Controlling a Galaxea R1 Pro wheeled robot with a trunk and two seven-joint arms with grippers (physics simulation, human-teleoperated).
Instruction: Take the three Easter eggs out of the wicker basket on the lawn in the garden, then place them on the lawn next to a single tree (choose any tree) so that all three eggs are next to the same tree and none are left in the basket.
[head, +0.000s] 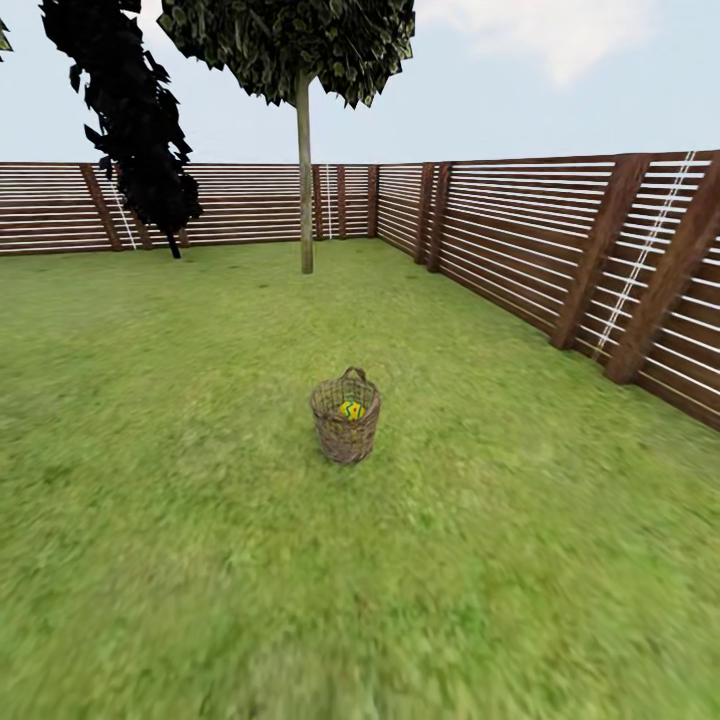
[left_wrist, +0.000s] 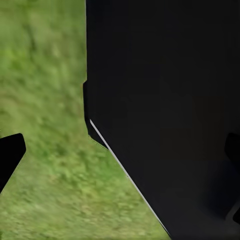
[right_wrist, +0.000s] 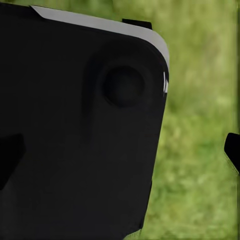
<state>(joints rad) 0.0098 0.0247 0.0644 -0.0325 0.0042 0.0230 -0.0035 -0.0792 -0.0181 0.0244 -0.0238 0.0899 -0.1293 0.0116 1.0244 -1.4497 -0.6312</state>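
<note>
You face the wicker basket (head: 345, 420) because an egg (head: 351, 409) sits inside; I cannot tell how either arm's jaws stand.

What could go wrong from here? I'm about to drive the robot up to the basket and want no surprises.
1. The wicker basket stands alone on the lawn, small and probably light; driving in too far could knock it over.
2. One Easter egg shows through the rim; any others sit hidden deeper, so one could be missed.
3. The pale-trunked tree stands well beyond the basket, so each carry risks a dropped egg.
</note>
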